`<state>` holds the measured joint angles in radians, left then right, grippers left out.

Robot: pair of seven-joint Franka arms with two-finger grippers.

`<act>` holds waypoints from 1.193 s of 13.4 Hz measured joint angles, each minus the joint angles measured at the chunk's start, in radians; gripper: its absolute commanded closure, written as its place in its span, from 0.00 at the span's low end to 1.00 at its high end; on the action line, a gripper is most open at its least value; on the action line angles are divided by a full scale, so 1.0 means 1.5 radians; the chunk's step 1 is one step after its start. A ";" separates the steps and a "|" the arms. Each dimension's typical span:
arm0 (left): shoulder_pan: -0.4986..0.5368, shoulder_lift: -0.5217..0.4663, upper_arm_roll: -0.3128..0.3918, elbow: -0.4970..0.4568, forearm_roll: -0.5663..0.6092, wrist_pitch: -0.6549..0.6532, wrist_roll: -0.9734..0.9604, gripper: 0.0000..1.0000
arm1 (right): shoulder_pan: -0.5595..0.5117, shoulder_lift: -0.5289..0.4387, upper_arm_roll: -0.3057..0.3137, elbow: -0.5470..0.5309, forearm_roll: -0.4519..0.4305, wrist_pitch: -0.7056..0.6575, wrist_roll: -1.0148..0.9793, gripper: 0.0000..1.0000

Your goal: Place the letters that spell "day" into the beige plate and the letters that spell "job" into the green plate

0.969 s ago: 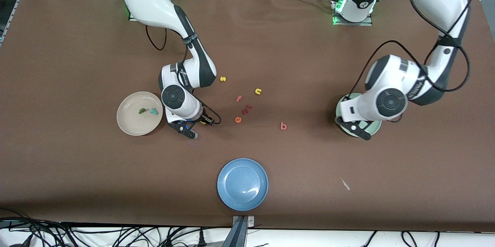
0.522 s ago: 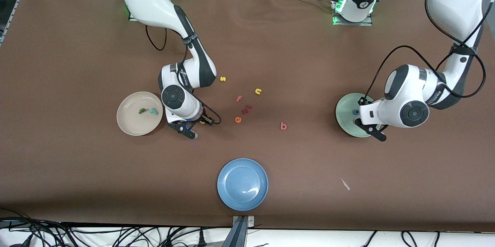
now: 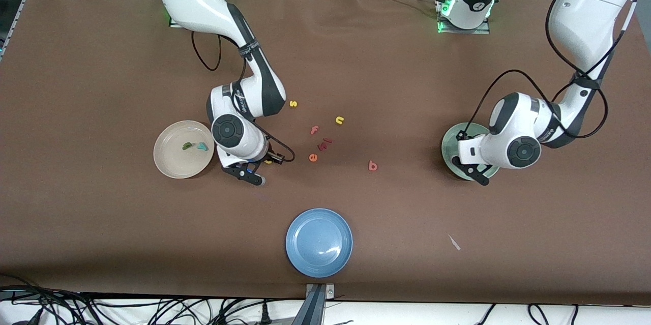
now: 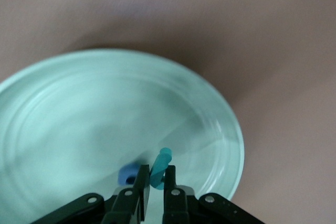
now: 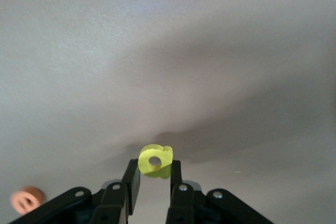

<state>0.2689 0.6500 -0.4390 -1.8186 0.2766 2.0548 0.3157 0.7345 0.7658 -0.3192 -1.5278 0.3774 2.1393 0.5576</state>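
Pinching yellow "a" (image 5: 155, 161) in right pincer (image 5: 154, 178) beside beige plate (image 3: 168, 165), left pincer (image 4: 156, 184) clamping teal "j" (image 4: 159, 167) over green plate (image 4: 63, 108) for sorted drops.

right hand (image 5: 154, 174) newly clamped on yellow "a" (image 5: 155, 160), left hand (image 4: 155, 182) back over green plate (image 3: 450, 143)

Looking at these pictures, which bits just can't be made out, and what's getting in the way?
- Front view: the left pincer over the green plate; the arm's wrist covers its tips, the teal letter it grips and most of the plate.
- Front view: the right pincer; its wrist hides most of the yellow letter.
- Left wrist view: the blue letter is half covered by a finger.
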 measured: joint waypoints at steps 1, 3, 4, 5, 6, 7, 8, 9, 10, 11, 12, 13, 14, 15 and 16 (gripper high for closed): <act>-0.001 0.006 0.000 0.000 0.000 0.007 0.000 0.00 | -0.001 -0.008 -0.013 -0.002 0.000 -0.024 -0.046 1.00; -0.001 0.007 -0.001 0.002 0.000 0.009 0.000 0.00 | -0.002 -0.045 -0.044 -0.035 0.000 -0.037 -0.131 1.00; -0.001 0.006 -0.002 0.005 0.000 0.010 0.000 0.00 | -0.003 -0.072 -0.058 -0.068 0.000 -0.034 -0.169 1.00; -0.001 0.003 -0.003 0.010 0.000 0.009 0.000 0.00 | -0.004 -0.101 -0.071 -0.105 0.000 -0.030 -0.207 1.00; -0.002 -0.004 -0.006 0.015 0.000 0.002 0.000 0.00 | -0.005 -0.130 -0.084 -0.144 0.000 -0.027 -0.241 1.00; -0.009 -0.012 -0.007 0.028 0.000 -0.019 -0.001 0.00 | -0.006 -0.159 -0.096 -0.183 -0.003 -0.024 -0.274 1.00; -0.020 -0.021 -0.008 0.047 0.000 -0.052 -0.005 0.00 | -0.006 -0.184 -0.108 -0.221 -0.008 -0.015 -0.306 1.00; -0.033 -0.028 -0.011 0.070 -0.001 -0.083 -0.023 0.00 | -0.006 -0.204 -0.122 -0.256 -0.015 -0.001 -0.338 1.00; -0.051 -0.033 -0.017 0.093 -0.005 -0.104 -0.057 0.00 | -0.007 -0.216 -0.137 -0.284 -0.018 0.015 -0.371 1.00; -0.074 -0.036 -0.023 0.109 -0.010 -0.116 -0.110 0.00 | -0.007 -0.219 -0.152 -0.304 -0.019 0.029 -0.406 0.93; -0.102 -0.037 -0.025 0.119 -0.013 -0.121 -0.172 0.00 | -0.009 -0.216 -0.164 -0.315 -0.019 0.036 -0.436 0.44; -0.131 -0.036 -0.025 0.123 -0.017 -0.122 -0.236 0.00 | -0.012 -0.211 -0.171 -0.320 -0.019 0.041 -0.459 0.00; -0.157 -0.034 -0.025 0.126 -0.027 -0.122 -0.297 0.00 | -0.018 -0.207 -0.174 -0.320 -0.019 0.044 -0.473 0.00; -0.181 -0.030 -0.025 0.133 -0.040 -0.121 -0.351 0.00 | -0.023 -0.204 -0.175 -0.317 -0.019 0.047 -0.480 0.00; -0.205 -0.020 -0.025 0.148 -0.045 -0.120 -0.401 0.00 | -0.024 -0.204 -0.175 -0.308 -0.019 0.045 -0.483 0.00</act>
<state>-0.0385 0.6199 -0.4771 -1.5968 0.2086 1.8753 -0.2857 0.6980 0.4595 -0.5811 -1.9895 0.3484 2.2074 -0.1676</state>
